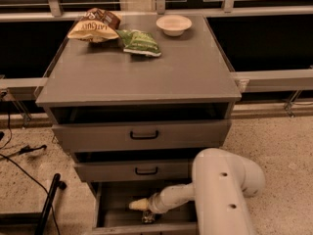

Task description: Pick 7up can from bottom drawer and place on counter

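Observation:
The bottom drawer [117,204] stands pulled open at the foot of the grey cabinet, with its grey floor showing. My white arm reaches into it from the right. My gripper [147,201] points down at the drawer floor near the front middle. A small can, likely the 7up can, is visible on the drawer floor just under the gripper. The counter [142,67] is the flat grey top of the cabinet, high above the gripper.
On the counter's far edge lie a brown snack bag [94,27], a green snack bag [139,42] and a white bowl [174,24]. Two upper drawers with black handles [144,135] sit partly open above the bottom one. Black cables and a pole [49,204] are on the floor at left.

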You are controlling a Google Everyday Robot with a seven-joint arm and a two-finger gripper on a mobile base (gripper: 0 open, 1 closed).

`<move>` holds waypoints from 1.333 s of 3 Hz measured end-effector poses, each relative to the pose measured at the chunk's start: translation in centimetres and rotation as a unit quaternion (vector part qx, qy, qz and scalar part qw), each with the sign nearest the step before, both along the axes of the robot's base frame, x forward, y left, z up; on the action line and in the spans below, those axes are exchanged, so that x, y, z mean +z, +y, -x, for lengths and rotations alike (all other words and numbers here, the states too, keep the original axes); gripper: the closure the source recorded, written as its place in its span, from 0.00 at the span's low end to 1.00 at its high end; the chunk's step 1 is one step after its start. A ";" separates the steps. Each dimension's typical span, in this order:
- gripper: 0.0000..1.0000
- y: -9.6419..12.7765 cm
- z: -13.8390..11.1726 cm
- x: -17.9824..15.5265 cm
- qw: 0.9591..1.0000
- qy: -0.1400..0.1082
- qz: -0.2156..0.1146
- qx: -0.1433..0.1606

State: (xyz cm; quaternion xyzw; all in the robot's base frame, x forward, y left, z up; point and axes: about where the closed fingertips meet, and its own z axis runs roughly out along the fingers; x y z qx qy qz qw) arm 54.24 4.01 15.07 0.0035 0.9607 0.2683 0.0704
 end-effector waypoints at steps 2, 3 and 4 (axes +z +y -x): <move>0.00 -0.1 -0.3 -2.5 0.999 0.009 0.038 0.006; 0.15 0.0 -0.3 -2.7 0.999 0.010 0.040 0.007; 0.38 0.0 -0.3 -2.7 0.999 0.010 0.040 0.007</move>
